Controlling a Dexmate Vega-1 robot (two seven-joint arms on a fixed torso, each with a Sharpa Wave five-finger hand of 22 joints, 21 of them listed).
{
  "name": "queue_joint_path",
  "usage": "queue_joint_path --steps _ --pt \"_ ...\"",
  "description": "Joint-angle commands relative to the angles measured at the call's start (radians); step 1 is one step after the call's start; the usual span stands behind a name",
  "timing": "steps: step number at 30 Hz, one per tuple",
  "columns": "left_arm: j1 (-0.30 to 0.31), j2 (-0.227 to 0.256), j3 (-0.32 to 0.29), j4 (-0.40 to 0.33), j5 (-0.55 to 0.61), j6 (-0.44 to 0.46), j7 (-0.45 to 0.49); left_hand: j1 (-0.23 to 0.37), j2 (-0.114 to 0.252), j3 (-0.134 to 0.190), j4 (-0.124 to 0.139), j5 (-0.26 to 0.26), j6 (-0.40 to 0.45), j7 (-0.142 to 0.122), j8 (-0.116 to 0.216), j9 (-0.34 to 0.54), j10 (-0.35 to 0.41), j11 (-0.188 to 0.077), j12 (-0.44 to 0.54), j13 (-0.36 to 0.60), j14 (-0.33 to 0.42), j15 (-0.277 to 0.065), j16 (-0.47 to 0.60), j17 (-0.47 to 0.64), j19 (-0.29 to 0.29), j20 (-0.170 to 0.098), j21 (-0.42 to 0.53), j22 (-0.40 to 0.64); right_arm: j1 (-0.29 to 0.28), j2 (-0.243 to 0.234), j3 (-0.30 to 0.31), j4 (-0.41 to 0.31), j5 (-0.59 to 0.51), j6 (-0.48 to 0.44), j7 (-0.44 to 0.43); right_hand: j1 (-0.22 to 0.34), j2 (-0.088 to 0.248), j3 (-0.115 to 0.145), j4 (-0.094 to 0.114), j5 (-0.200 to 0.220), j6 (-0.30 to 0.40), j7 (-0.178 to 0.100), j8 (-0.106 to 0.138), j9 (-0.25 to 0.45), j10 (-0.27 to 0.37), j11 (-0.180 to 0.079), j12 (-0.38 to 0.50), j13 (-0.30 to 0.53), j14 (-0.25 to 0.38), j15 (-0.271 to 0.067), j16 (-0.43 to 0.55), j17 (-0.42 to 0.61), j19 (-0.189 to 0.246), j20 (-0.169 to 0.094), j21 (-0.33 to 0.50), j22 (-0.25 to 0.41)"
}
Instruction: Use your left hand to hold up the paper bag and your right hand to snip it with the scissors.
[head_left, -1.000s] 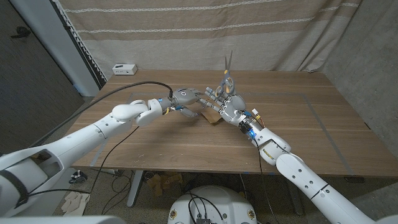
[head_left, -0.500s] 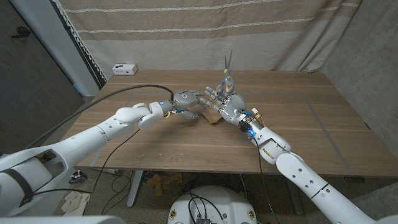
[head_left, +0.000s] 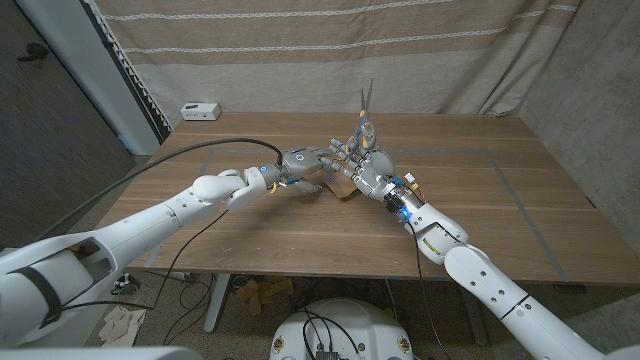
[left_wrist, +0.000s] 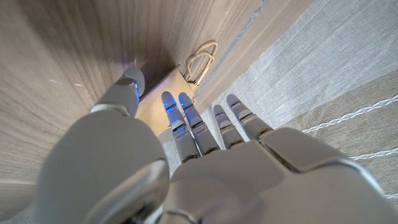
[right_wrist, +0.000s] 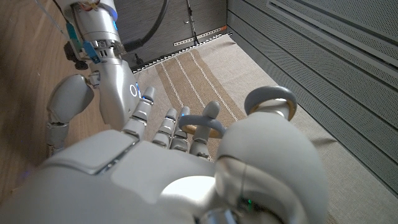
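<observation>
While the right hand (head_left: 368, 168) grips upright scissors (head_left: 366, 112), the left hand's (left_wrist: 186, 162) spread, empty fingers reach the paper bag (left_wrist: 163, 93).

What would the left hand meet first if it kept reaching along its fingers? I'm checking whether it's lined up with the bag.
Probably the paper bag, lying just past the left hand; its fingertips already seem over it.

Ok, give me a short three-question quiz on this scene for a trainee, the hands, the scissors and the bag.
1. True or false: the scissors lie flat on the table.
2. Which hand holds the scissors? A) left B) right
3. Fill in: the paper bag lies on the ___.

Key:
1. False; they stand blades-up in the right hand.
2. B; the left hand reaches over the bag.
3. Table.
</observation>
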Motion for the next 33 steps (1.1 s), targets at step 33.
queue_joint_path --steps 33 --pt "-0.087 -0.077 0.116 0.149 -0.005 -0.003 0.066 -0.102 0.136 0.019 0.097 -0.075 0.048 -0.005 0.001 -0.002 0.050 -0.003 0.014 0.007 0.041 -0.170 0.016 0.011 0.015 -0.063 0.001 0.008 0.006 -0.014 0.000 -0.026 -0.003 -0.008 -0.018 -0.024 0.004 -0.006 0.003 -0.004 0.011 -0.004 0.015 -0.005 0.020 0.007 -0.010 0.007 0.030 -0.002 -0.006 0.003 0.017 0.007 -0.020 0.004"
